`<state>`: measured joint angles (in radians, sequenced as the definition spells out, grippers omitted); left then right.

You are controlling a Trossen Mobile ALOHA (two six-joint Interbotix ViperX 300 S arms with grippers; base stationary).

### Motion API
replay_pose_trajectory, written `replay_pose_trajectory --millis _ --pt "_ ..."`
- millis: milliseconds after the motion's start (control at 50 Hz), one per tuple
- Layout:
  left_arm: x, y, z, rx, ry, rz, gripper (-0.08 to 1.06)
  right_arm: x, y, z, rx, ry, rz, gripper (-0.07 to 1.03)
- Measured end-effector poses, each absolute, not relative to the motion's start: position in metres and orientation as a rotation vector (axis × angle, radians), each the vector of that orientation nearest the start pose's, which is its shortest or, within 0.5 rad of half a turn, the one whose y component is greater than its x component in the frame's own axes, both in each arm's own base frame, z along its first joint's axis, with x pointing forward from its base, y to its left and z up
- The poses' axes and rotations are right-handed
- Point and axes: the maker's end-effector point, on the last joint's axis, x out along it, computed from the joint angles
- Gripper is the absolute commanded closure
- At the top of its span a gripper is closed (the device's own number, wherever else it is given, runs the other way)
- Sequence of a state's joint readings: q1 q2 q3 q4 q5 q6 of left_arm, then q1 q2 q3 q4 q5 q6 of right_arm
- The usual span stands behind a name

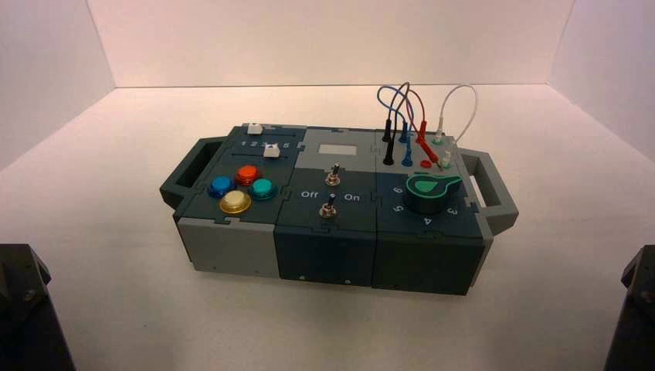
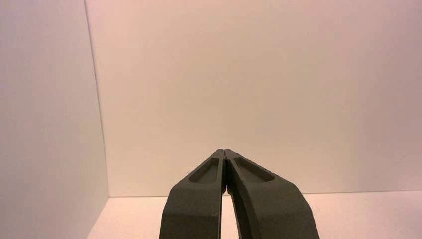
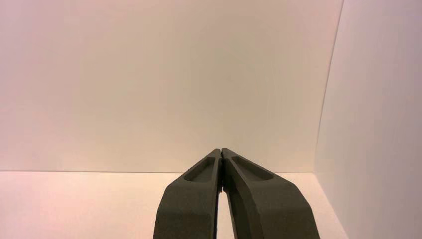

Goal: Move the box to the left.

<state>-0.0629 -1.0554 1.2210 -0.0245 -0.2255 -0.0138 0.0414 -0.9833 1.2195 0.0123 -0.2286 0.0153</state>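
Observation:
The box (image 1: 324,255), dark teal and grey, lies in the middle of the white table, slightly turned. It has a handle at its left end (image 1: 189,171) and one at its right end (image 1: 494,189). On top are coloured round buttons (image 1: 241,188), two toggle switches (image 1: 330,192), a green dial (image 1: 431,189) and plugged wires (image 1: 409,116). The left arm (image 1: 23,301) is parked at the near left corner, the right arm (image 1: 637,301) at the near right. My left gripper (image 2: 225,151) is shut on nothing and faces the back wall. My right gripper (image 3: 220,150) is likewise shut and empty.
White walls enclose the table at the back (image 1: 324,39), left (image 1: 39,69) and right (image 1: 610,62). Bare table surface (image 1: 100,201) lies to the left of the box, between it and the left wall.

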Motion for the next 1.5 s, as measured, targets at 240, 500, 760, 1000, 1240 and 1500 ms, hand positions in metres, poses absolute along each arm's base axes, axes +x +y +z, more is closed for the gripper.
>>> replay_pose_trajectory --millis 240,500,760,1000,1240,1500 --pt "0.24 -0.014 0.288 -0.041 -0.057 -0.058 1.01 0.251 0.01 0.27 0.03 0.013 0.039 0.99" --pt "0.241 -0.021 0.273 -0.061 0.035 -0.086 1.01 0.251 0.022 0.263 0.034 0.057 0.087 0.99" --pt "0.243 -0.044 0.239 -0.131 0.327 -0.154 1.01 0.252 0.032 0.243 0.079 0.22 0.116 0.99" --pt "0.24 -0.061 0.208 -0.098 0.624 -0.196 1.01 0.248 0.054 0.222 0.082 0.393 0.193 0.99" --pt "0.233 -0.079 0.154 -0.007 0.981 -0.235 1.01 0.241 0.056 0.201 0.081 0.519 0.196 0.99" --pt "0.226 -0.089 0.116 0.071 1.209 -0.253 1.01 0.228 0.076 0.194 0.088 0.623 0.277 0.99"
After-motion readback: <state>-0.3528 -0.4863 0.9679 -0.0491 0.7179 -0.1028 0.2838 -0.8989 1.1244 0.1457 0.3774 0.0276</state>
